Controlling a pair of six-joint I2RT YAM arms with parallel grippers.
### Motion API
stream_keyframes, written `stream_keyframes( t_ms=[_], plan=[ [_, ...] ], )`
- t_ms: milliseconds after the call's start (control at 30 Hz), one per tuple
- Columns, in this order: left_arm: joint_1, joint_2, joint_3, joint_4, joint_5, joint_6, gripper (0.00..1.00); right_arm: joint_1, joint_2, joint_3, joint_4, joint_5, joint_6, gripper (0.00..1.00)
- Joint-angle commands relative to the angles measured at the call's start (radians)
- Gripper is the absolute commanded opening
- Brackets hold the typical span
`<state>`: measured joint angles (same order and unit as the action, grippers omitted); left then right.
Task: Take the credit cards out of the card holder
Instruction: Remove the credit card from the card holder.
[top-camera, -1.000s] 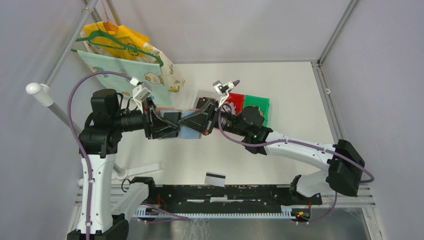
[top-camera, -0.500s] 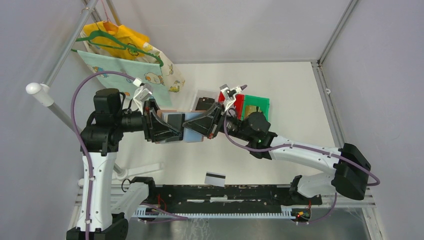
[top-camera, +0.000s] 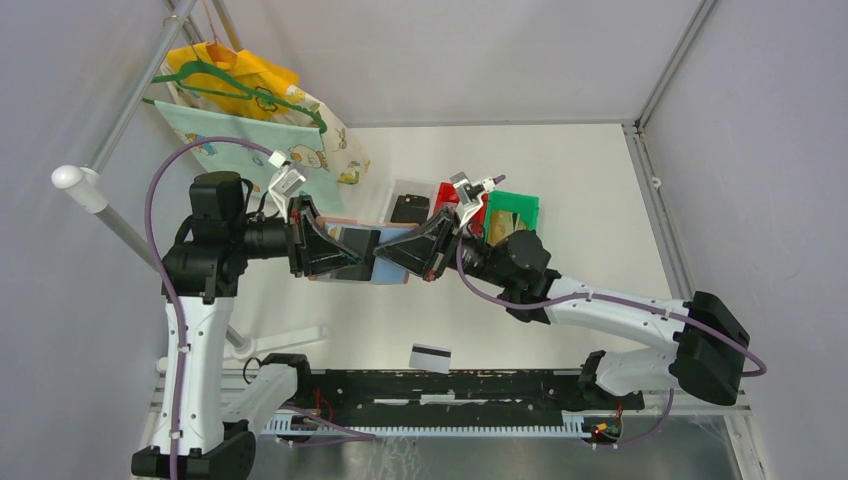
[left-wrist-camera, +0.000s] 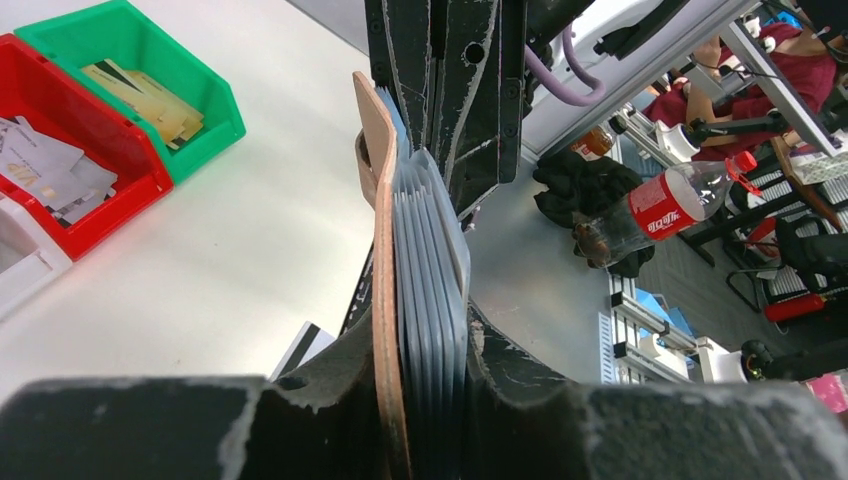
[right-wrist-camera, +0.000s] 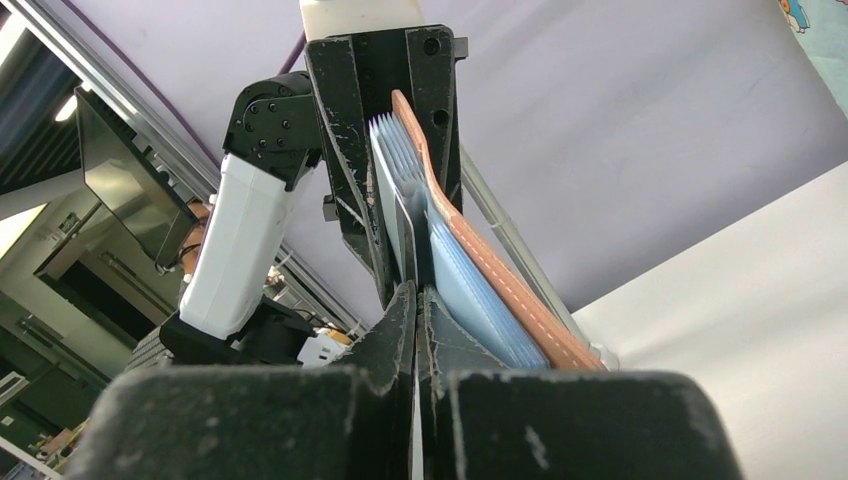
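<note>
Brown leather card holder (left-wrist-camera: 383, 260) held in mid-air above a white table (top-camera: 570, 160), with pale blue and clear pockets (left-wrist-camera: 430, 270) fanned out to one side of the cover. Left gripper (top-camera: 350, 260) clamped across cover and pockets together. Right gripper (right-wrist-camera: 416, 300) facing it, fingers pressed almost together, pinching what looks like a thin dark card (right-wrist-camera: 408, 235) standing among the pockets; card or pocket leaf, hard to tell for certain. White card (top-camera: 430, 357) with a black stripe lying flat on the table near the front edge, well apart from the holder. Beyond the grippers, white bin (left-wrist-camera: 25, 265), red bin (left-wrist-camera: 90, 205) and green bin (left-wrist-camera: 195, 130) side by side, with paper slips in the red one and tan cards in the green.
</note>
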<state>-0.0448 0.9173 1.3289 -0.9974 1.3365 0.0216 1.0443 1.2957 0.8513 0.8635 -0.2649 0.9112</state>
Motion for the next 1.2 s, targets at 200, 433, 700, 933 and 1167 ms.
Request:
stream_keyframes(
  t_ms=[200, 433, 700, 933, 1167],
  plan=[
    [-0.012, -0.025, 0.055, 0.013, 0.091, -0.047, 0.08, -0.022, 0.013, -0.002, 0.038, 0.005, 0.008, 0.19],
    [-0.012, -0.028, 0.055, 0.014, 0.068, -0.046, 0.05, -0.022, 0.072, 0.046, 0.112, -0.046, 0.075, 0.33],
    [-0.013, -0.032, 0.055, 0.014, 0.067, -0.039, 0.04, -0.026, 0.075, 0.030, 0.180, -0.074, 0.115, 0.03],
    [-0.012, -0.029, 0.072, 0.016, 0.069, -0.041, 0.04, -0.091, -0.007, -0.072, 0.182, -0.058, 0.119, 0.00],
    [-0.013, -0.026, 0.075, 0.030, 0.058, -0.049, 0.05, -0.140, -0.073, -0.152, 0.179, -0.072, 0.120, 0.00]
  ],
)
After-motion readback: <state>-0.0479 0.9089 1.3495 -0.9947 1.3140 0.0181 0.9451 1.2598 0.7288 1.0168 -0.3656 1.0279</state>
